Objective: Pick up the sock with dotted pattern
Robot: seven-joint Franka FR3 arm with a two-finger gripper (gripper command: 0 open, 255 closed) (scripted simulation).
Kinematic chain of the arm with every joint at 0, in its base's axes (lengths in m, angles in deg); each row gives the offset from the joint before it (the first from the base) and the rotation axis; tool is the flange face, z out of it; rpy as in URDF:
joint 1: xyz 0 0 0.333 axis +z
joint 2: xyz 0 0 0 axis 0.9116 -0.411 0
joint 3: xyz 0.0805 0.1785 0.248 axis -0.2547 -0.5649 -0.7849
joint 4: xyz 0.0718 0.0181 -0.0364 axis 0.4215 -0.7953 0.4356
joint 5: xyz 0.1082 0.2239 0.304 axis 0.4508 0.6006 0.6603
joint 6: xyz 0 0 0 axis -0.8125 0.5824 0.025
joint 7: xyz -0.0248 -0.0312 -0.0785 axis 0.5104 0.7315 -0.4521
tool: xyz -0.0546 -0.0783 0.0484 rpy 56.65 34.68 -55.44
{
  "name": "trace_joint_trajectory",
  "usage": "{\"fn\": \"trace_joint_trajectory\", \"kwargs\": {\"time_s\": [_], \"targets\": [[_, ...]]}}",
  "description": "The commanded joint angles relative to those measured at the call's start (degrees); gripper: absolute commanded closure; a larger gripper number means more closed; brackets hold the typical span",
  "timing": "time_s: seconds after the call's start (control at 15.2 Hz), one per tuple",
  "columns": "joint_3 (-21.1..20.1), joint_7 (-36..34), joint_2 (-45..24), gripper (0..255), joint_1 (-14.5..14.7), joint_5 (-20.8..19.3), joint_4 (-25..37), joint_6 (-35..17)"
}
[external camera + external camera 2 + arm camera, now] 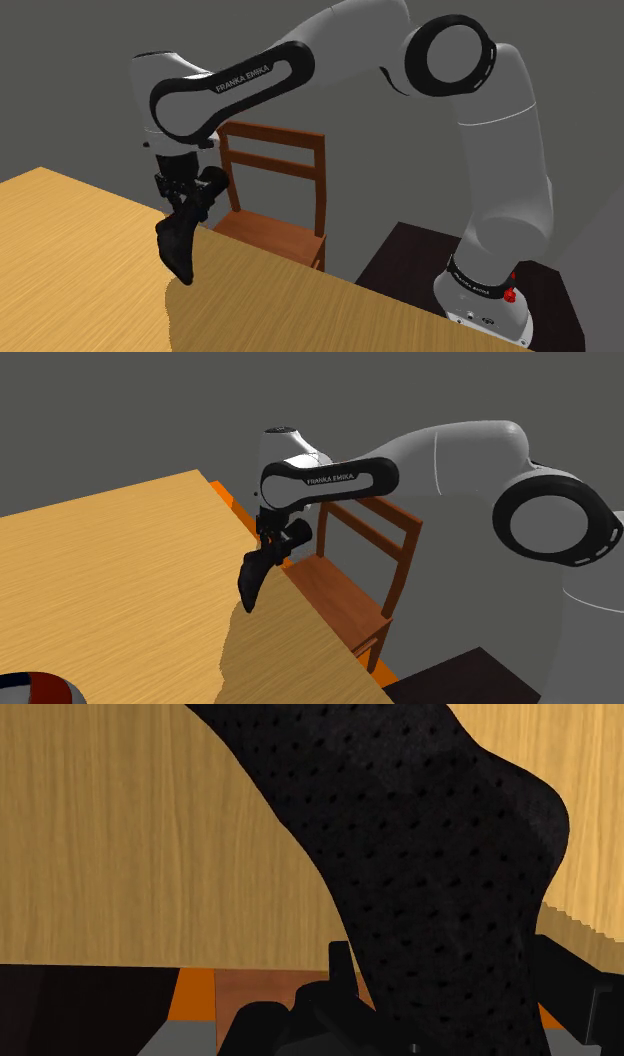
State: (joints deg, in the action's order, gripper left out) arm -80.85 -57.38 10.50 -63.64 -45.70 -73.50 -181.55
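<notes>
A black sock [178, 245] with a fine dotted pattern hangs limp from my gripper [186, 200], clear of the wooden table [90, 280]. In the second exterior view the sock [252, 580] dangles over the table's edge [300, 612] below the gripper [274, 549]. The wrist view looks down the dotted black sock [430, 854], which runs from between my fingers [340, 966] out over the wood; the fingers are shut on its upper end.
A brown wooden chair [275, 190] stands just beyond the table's edge, close behind the gripper; the chair's seat [345, 597] is below the arm. A red, white and blue object [35, 690] lies at the table's near corner. The robot's stand [480, 300] sits on a dark box.
</notes>
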Motion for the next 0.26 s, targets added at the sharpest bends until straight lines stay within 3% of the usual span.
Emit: {"fn": "trace_joint_trajectory", "kwargs": {"time_s": [0.0,0.2], "targets": [[-0.18,0.04,0.47,255,-0.04,0.27,0.97,1.35],[-0.25,0.05,0.64,255,-0.01,0.38,1.63,2.14]]}}
